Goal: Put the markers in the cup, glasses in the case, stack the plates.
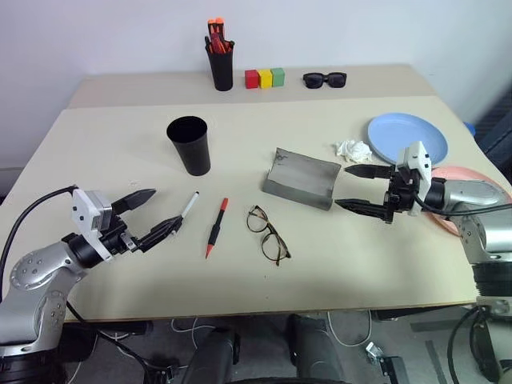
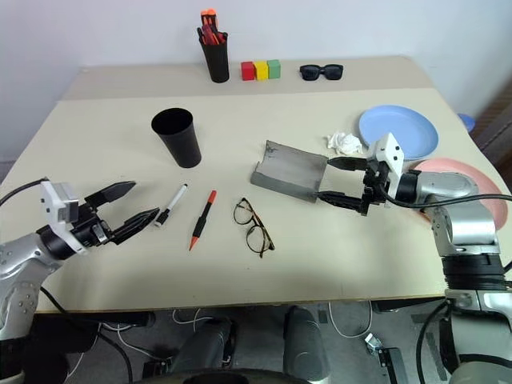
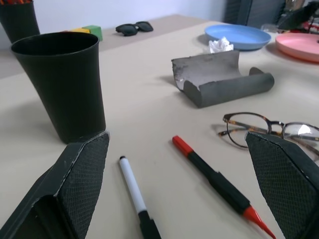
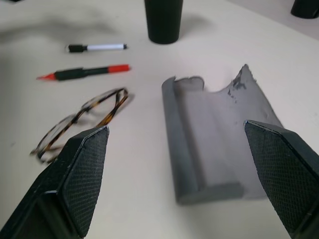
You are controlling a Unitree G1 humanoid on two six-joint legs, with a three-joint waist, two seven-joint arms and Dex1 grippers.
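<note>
Hovering my left gripper (image 1: 154,213) and right gripper (image 1: 358,189) with jaws apart and empty, I judge the light, slippery markers (image 1: 216,227) near the tabletop's front edge — beside the fragile glasses (image 1: 267,234) — best pinched mid-barrel.

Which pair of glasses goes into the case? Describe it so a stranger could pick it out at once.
Start at the open grey case mid-table. The glasses lie just in front of it, beside the red marker. They are thin, dark-rimmed and clear-lensed, unlike the chunky black sunglasses at the far edge by the coloured blocks.
</note>
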